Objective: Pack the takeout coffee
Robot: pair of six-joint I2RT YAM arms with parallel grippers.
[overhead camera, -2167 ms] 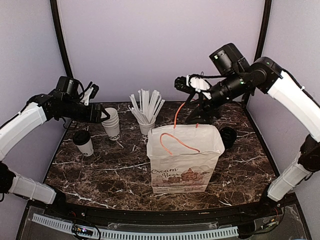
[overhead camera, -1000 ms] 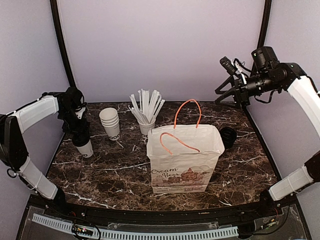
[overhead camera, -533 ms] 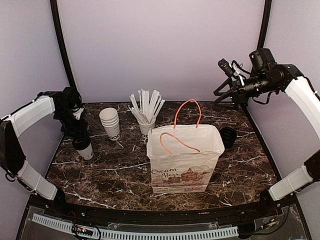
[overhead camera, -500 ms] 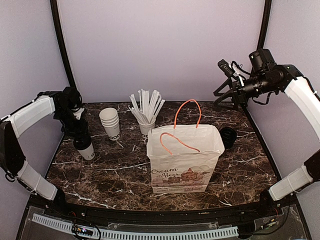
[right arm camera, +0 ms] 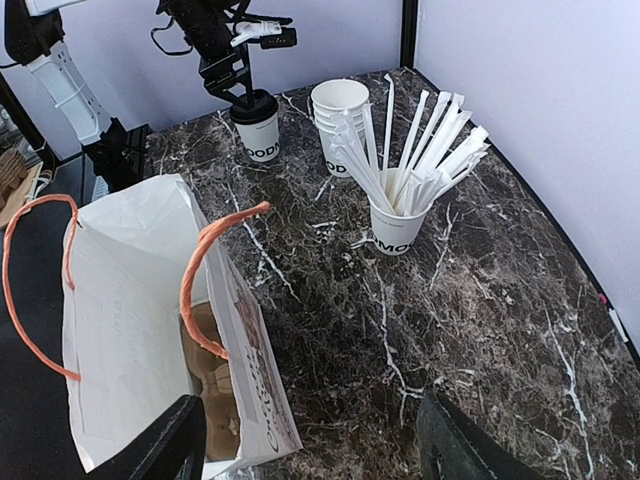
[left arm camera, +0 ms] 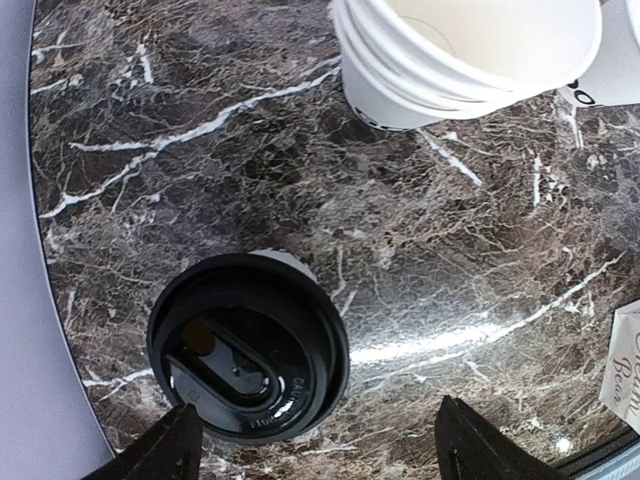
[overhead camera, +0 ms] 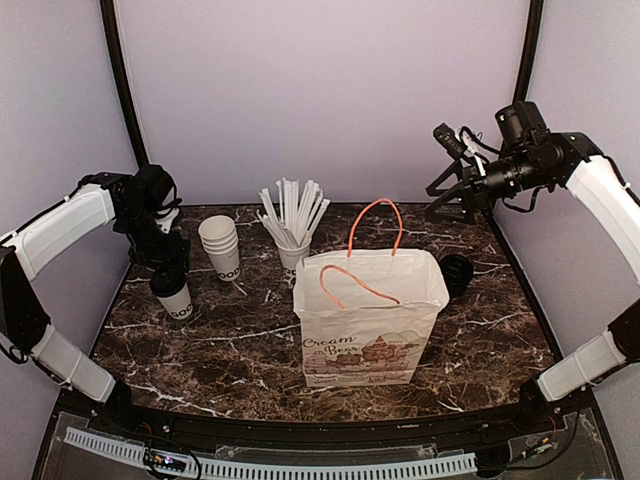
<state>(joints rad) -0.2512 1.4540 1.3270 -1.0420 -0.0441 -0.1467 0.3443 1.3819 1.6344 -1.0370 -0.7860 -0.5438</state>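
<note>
Taking the biggest first: dark marble worktop [overhead camera: 240, 350], with a paper bag [overhead camera: 370, 320] upright by the middle of its near edge, mouth gaping, orange handles up.

Changed within the last second: left gripper [left arm camera: 320, 455] lifted back off the takeout coffee [overhead camera: 176, 297] after dipping down around it, now spread wide above it with nothing held. Cup seemingly nudged a touch rightward. Read as a missed or abandoned grasp, so no packing done yet.

Right gripper [right arm camera: 305, 445] drawn away from the bag handle, hanging high over the far right corner, wide open and empty.

Coffee near the left edge, toward the far left corner, beside the stacked cups [overhead camera: 222, 245]. Standing upright, long axis vertical, black lid [left arm camera: 248, 345] upward, lettering toward the near edge.
</note>
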